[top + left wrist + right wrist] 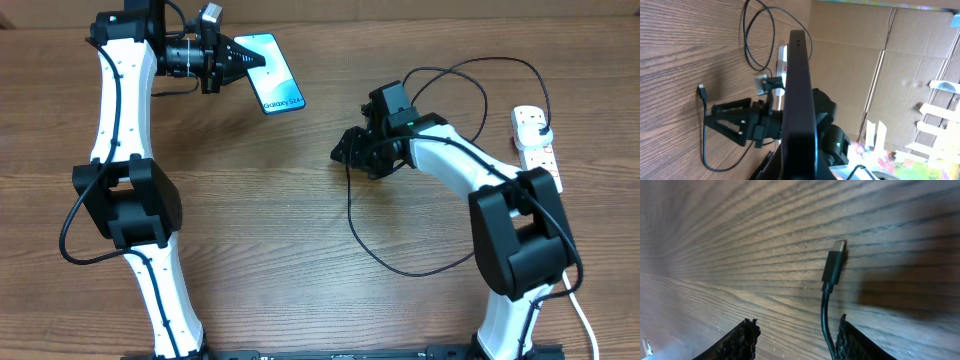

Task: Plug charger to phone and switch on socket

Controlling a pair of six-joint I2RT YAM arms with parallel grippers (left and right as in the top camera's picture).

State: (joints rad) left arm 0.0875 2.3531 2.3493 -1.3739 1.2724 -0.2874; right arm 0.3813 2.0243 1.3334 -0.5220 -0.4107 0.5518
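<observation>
The phone [274, 80], with a lit light-blue screen, is held off the table at the far left by my left gripper [243, 58], which is shut on its edge. In the left wrist view the phone [797, 95] shows edge-on as a dark slab. The charger's thin black cable [352, 215] loops across the table to the socket [536, 145], a white power strip at the right edge. Its connector tip [834, 266] lies on the wood and also shows in the left wrist view [701, 90]. My right gripper [797, 335] is open just above the table, its fingers on either side of the cable behind the tip [345, 152].
The wooden table [260, 220] carries both arms. The socket's thick white cord [582, 315] runs off the front right. Cardboard boxes [880, 75] stand beyond the table in the left wrist view.
</observation>
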